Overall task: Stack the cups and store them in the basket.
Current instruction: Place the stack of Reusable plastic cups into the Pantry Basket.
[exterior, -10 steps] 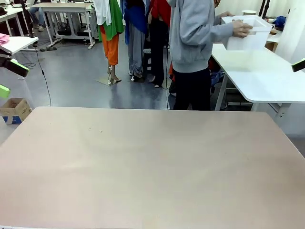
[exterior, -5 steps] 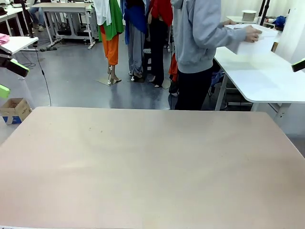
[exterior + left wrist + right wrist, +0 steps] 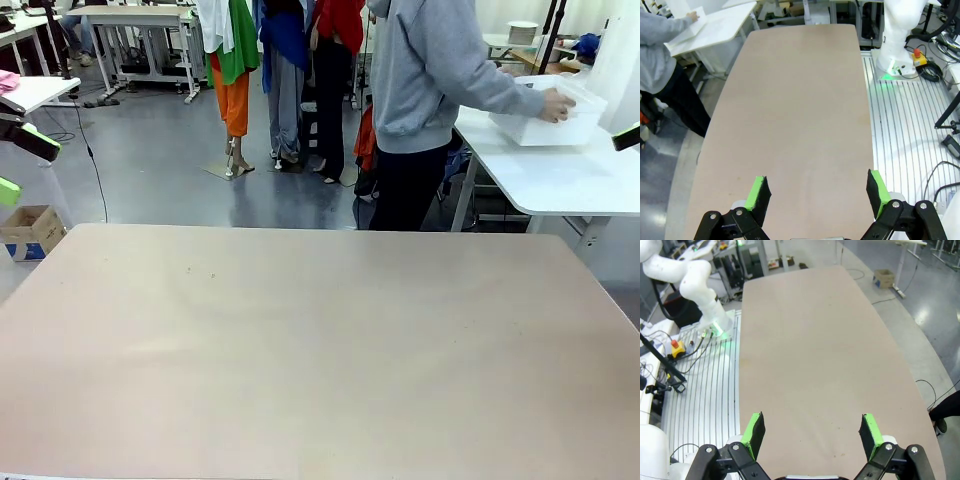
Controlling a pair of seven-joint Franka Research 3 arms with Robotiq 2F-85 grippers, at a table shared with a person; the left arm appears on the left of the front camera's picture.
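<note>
The cups are out of view. A person (image 3: 425, 90) beyond the far edge, turned to the right, rests the white basket (image 3: 548, 118) on a white side table (image 3: 560, 175), a hand on its rim. My left gripper (image 3: 817, 194) hangs open high over the beige table (image 3: 800, 110), nothing between its green pads; its fingers (image 3: 32, 141) peek in at the front view's left edge. My right gripper (image 3: 811, 432) is likewise open and empty above the table (image 3: 810, 350). One of its green pads (image 3: 628, 137) pokes in at the front view's right edge.
The beige table (image 3: 320, 340) spreads bare across the front view. A cardboard box (image 3: 30, 230) sits on the floor at far left. The other arm's white base (image 3: 900, 35) stands beside the table on a ribbed metal platform (image 3: 905, 125).
The person has carried the basket to the right and lowered it onto the white side table. Neither arm has moved.
</note>
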